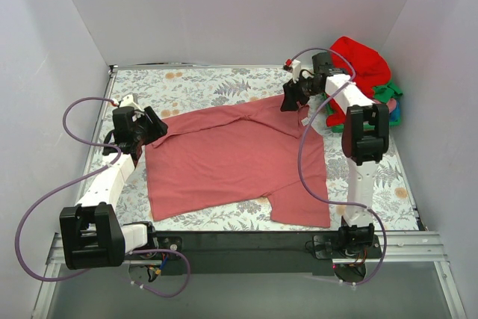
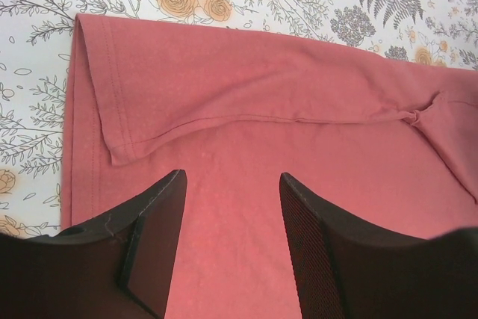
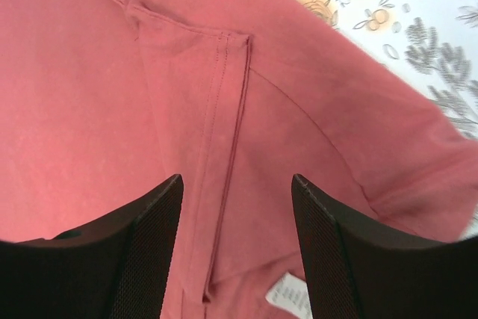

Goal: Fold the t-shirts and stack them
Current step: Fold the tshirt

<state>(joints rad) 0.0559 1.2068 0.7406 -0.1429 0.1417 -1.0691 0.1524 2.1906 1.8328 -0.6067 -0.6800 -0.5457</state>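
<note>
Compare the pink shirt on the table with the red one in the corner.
The pink shirt is dusty rose; the red shirt is bright red. The pink shirt lies spread flat in the middle; the red shirt is bunched at the far right corner. Both are plain cloth.

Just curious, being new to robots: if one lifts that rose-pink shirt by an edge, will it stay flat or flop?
Probably flop: the rose-pink t-shirt lies limp, one edge folded over with soft creases. Likely light, being thin cloth. Pushed, it would probably bunch up.
</note>
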